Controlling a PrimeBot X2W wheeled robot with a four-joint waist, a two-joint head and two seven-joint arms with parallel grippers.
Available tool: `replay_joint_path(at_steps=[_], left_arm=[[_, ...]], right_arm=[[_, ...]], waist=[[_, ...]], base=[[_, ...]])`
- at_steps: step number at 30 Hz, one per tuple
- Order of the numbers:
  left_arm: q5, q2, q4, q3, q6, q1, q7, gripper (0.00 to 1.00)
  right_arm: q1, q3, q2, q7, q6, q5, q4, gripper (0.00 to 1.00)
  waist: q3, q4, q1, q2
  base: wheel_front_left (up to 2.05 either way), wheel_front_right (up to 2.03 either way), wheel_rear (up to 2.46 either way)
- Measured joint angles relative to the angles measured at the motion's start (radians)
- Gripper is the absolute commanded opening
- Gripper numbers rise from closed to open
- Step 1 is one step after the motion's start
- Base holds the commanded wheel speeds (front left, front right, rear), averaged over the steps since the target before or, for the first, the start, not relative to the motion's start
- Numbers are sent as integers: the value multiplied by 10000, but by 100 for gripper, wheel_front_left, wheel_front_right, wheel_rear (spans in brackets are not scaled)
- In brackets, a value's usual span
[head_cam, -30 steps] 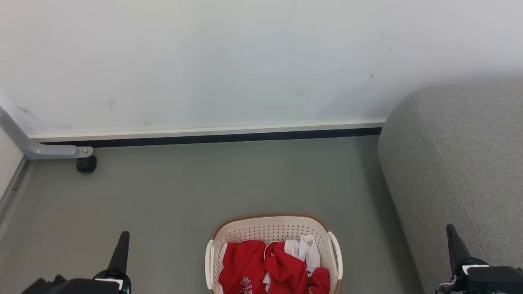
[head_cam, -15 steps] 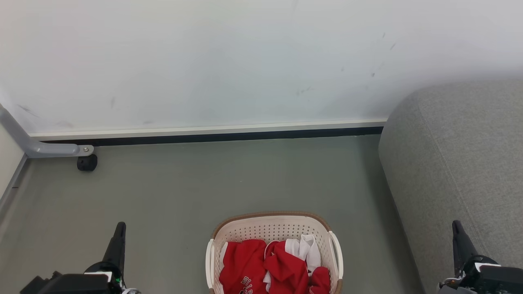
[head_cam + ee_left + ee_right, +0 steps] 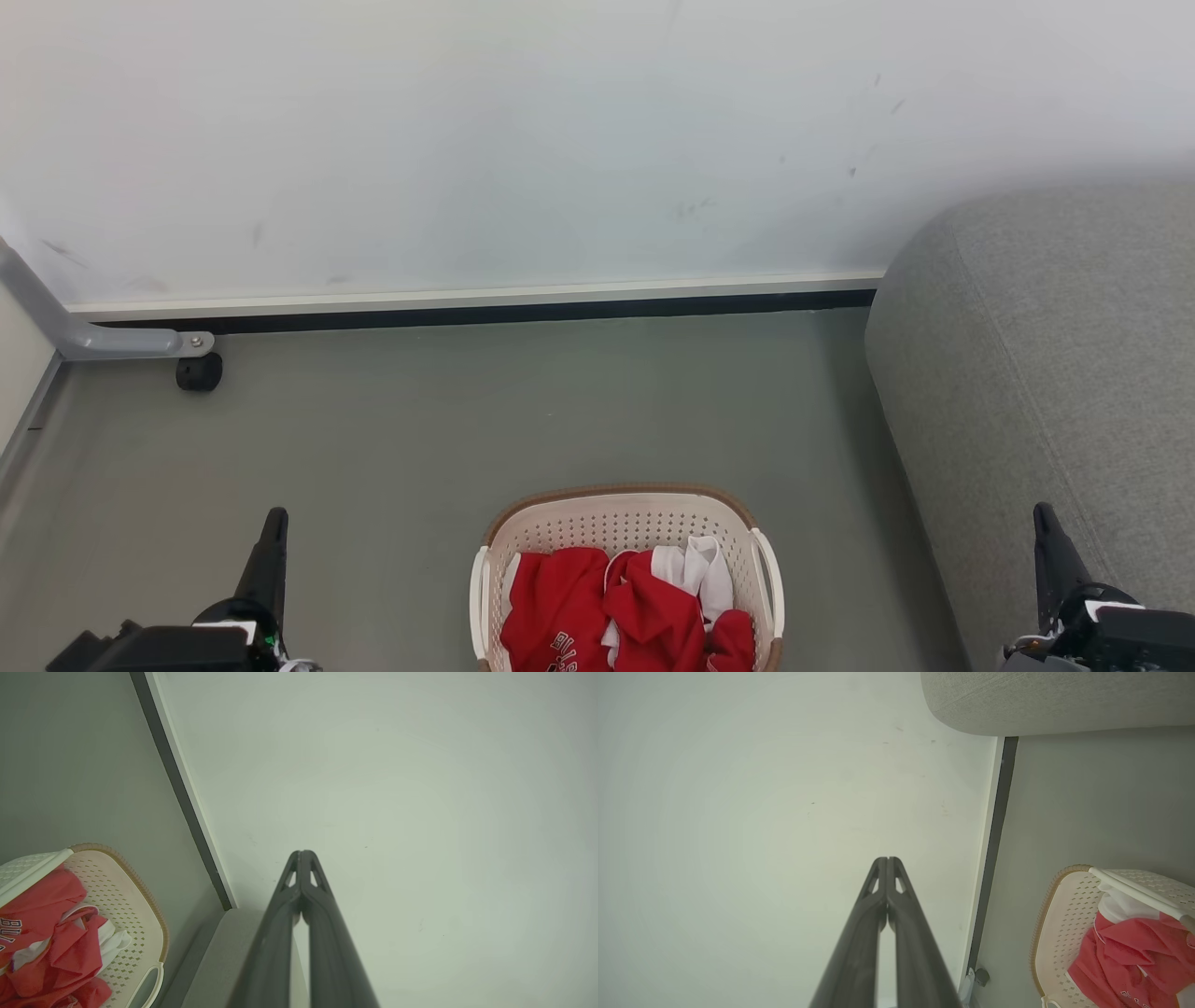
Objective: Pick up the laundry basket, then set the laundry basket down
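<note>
While the laundry basket (image 3: 621, 490) stands upright on the grey floor (image 3: 467, 420), low in the head view and just beside a grey sofa (image 3: 1046, 373), neither arm has hold of it. The left gripper (image 3: 275, 523) and the right gripper (image 3: 1044, 518) hang out to either side, well apart from the basket. Each wrist view shows its own fingers pressed together tip to tip with nothing between them, pointing toward the pale wall (image 3: 560, 140).

The scene fits two stages alike: the basket waiting on the floor to be lifted, or resting there with both the lift and the setting-down done. The pictures do not settle which. Either way, any grip on it would likely have to come at the side handles, one arm each, since the basket looks too wide for one pair of fingers.

The basket is cream-white perforated plastic, rounded-rectangular, with a brown woven-look rim and a white handle (image 3: 767, 579) on each side. It holds crumpled red clothes (image 3: 569, 607) with white lettering and a white garment (image 3: 700, 565), heaped below the rim.
</note>
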Motion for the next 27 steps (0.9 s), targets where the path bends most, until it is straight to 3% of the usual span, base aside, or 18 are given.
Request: replay_joint_path(at_steps=[27], left_arm=[[-8,-2,12,-2,0,0,0,0]], right_arm=[[0,2,2,0,0,2,0,0]], waist=[[-1,0,0,0]], base=[[0,0,0]])
